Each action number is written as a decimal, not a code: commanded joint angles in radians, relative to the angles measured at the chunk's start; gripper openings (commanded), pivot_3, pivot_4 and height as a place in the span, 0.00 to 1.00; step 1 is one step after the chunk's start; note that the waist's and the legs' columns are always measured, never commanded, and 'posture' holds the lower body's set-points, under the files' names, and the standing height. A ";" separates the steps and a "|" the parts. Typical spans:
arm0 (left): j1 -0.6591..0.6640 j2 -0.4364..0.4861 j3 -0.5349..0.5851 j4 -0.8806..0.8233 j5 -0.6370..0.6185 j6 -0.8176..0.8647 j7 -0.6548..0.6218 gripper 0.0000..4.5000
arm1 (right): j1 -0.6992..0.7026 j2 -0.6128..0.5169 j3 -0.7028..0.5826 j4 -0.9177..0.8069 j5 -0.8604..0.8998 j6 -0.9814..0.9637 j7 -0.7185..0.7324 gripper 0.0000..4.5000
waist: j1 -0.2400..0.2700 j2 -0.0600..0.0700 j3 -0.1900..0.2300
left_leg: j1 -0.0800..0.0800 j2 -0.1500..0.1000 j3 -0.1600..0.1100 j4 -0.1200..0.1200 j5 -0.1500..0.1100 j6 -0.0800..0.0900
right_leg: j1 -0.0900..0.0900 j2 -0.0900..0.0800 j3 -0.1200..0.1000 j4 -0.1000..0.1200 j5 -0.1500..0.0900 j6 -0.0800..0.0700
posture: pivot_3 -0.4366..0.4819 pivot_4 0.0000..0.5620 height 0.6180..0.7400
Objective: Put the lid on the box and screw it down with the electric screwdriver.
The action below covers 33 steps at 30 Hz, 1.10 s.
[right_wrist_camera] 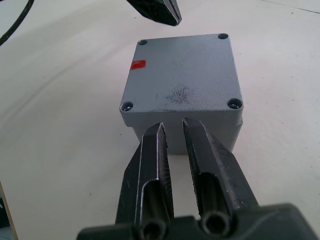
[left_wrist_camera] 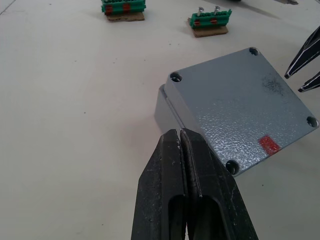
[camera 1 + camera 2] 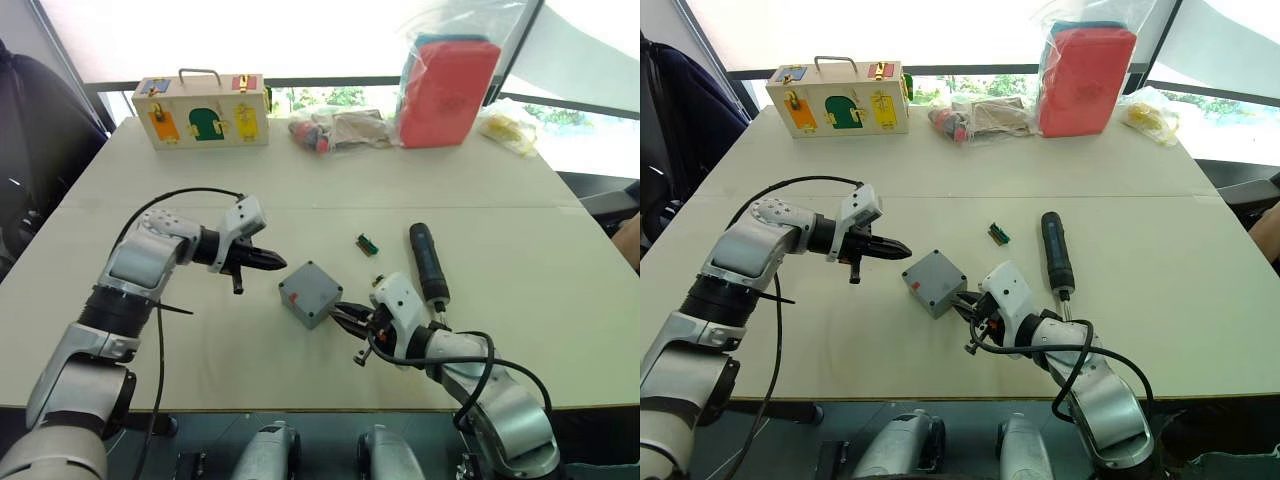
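The grey lid (image 2: 240, 105) with its red mark lies on top of the grey box (image 3: 311, 293), slightly shifted, at the middle of the table. My left gripper (image 3: 275, 262) hovers shut just left of the box, its tip (image 2: 180, 132) close to a lid corner. My right gripper (image 1: 173, 125) points at the box's near right wall from close by, slightly open with nothing between its fingers. The black electric screwdriver (image 3: 428, 262) lies flat on the table to the right of the box, apart from both grippers.
A small green bit strip (image 3: 367, 243) lies just behind the box. Along the far edge stand a wooden latch box (image 3: 200, 110), a bag of small items (image 3: 335, 130), a red case in a plastic bag (image 3: 447, 90) and a yellow bag (image 3: 510, 128).
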 commanded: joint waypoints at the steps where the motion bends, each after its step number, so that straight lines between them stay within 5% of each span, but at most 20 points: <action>1: 0.004 0.002 -0.005 -0.041 -0.005 0.003 -0.005 0.00 | -0.031 0.004 0.014 -0.009 0.025 -0.004 -0.028 0.13 | 0.000 0.000 0.000 | 0.000 0.000 0.000 0.000 0.000 0.000 | 0.000 0.000 0.000 0.000 0.000 0.000 | 0.48 0.27 1.00; 33: 0.015 -0.035 -0.014 -0.003 0.023 -0.044 0.052 0.00 | -0.070 -0.037 0.038 0.050 0.082 -0.039 -0.125 0.13 | 0.001 0.000 0.000 | 0.000 0.000 0.000 0.000 0.000 0.000 | 0.000 0.000 0.000 0.000 0.000 0.000 | 0.48 0.27 1.00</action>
